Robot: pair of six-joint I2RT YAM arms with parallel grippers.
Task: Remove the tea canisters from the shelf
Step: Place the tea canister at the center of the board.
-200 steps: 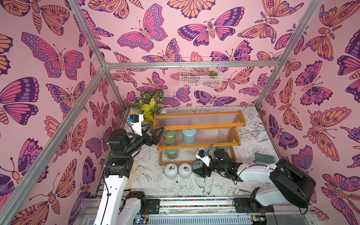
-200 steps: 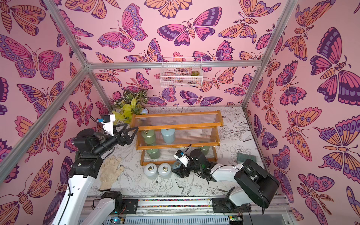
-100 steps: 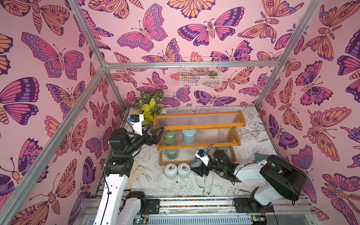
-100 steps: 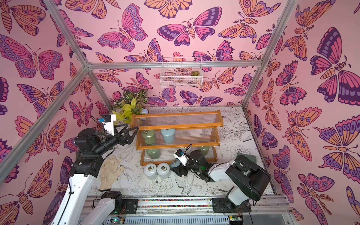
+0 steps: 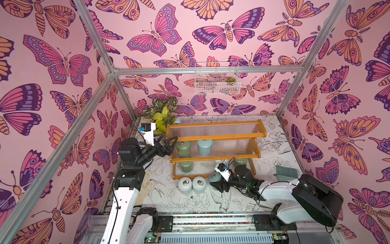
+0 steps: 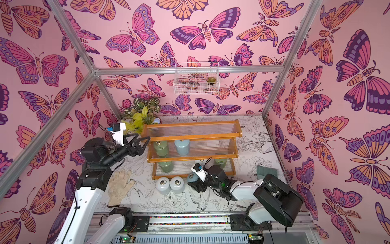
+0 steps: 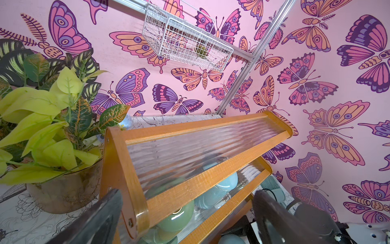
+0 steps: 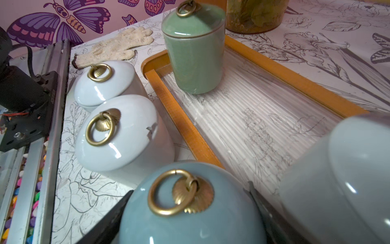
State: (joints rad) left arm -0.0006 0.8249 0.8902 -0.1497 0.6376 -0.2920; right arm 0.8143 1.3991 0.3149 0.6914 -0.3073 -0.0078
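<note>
The right gripper [image 8: 190,189] clasps a glossy pale blue canister [image 8: 179,228] just off the near rail of the shelf [image 5: 221,136], right of two white canisters [image 5: 185,184] that stand on the table [image 5: 190,202]. The left gripper [image 5: 169,143], jaws spread wide, hovers empty by the wooden left end of the shelf, beside a sage green canister [image 5: 183,147]. Bare table lies nearer.

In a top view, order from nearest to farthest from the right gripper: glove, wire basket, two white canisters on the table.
1. white canisters, at the front, beside the right gripper
2. glove, at the front, left side
3. wire basket, hung high at the back
</note>
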